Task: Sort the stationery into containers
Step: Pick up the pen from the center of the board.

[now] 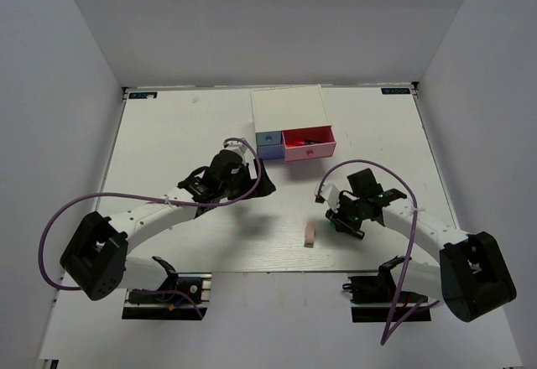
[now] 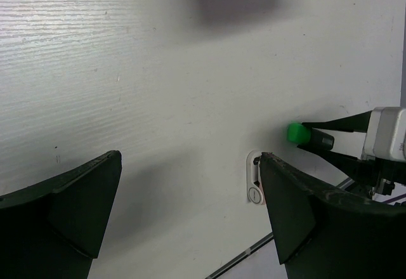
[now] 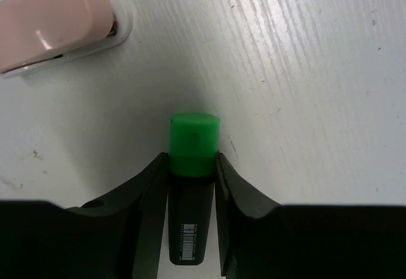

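Note:
My right gripper point(image 3: 192, 158) is shut on a black highlighter with a green cap point(image 3: 193, 142), its fingers pinching the barrel just behind the cap, low over the white table. The left wrist view shows that green cap point(image 2: 295, 132) from the side. A pinkish-beige stapler point(image 3: 57, 22) with a white underside lies just ahead and to the left of it, near the table's front edge point(image 1: 310, 234). My left gripper point(image 2: 190, 158) stands wide open above bare table, in front of the box point(image 1: 264, 186). The white-topped box of drawers point(image 1: 289, 109) has its pink drawer point(image 1: 308, 153) pulled open.
The light blue drawer front point(image 1: 268, 140) sits left of the pink one. Something reddish lies inside the open pink drawer point(image 1: 302, 138). White walls enclose the table on three sides. A purple cable point(image 1: 67, 210) loops off the left arm.

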You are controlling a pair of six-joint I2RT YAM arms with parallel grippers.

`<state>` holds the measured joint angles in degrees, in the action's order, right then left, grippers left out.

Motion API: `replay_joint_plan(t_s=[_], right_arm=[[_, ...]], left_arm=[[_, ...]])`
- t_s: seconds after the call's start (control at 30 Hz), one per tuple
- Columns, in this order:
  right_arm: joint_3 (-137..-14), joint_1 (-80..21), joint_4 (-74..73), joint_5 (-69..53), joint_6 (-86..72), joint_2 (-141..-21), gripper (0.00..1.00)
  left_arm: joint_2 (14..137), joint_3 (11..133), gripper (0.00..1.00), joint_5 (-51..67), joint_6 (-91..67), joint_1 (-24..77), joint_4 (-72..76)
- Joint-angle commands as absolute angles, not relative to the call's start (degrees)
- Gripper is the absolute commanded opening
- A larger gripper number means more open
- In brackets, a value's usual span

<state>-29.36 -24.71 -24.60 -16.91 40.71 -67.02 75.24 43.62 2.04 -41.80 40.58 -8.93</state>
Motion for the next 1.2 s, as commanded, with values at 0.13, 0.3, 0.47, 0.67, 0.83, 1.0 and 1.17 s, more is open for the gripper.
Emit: replay_joint_plan(t_s=[0.13,0.3,0.47,0.67,0.83,1.0,1.17], right_arm=[[-42.5,-24.3,-24.8,-23.6,47.1,-61.5,0.16],[-51.9,-24.1,-19.0,-31.5,51.1,-62.5,0.16],[-57.8,-23.2,-7.7,-37.5,50.7,-66.1,0.15],[-60.6,-22.4,5.7,-44.8,51.1,-74.6,0.15],[-60.9,-21.9,10.2,-48.7,52.1,-80.0,0.16],[-61.8,-21.3,10.9,-47.9,52.1,-82.8,0.18],[-61.6,-20.4,11.0,-47.4,51.2,-84.4,0.36]], left_arm=[[74.2,44.3,1.0,1.9,-42.1,40.4,-8.9],[74.8,44.3,1.0,1.9,-42.1,40.4,-8.9],[74.3,43.7,1.0,1.9,-42.1,40.4,-8.3],[73.7,43.7,1.0,1.4,-42.1,40.4,-8.3],[73.7,43.2,1.0,0.9,-42.1,40.4,-8.3],[73.2,42.6,1.0,0.9,-42.1,40.4,-8.3],[73.8,43.1,1.0,0.9,-42.1,40.4,-8.3]])
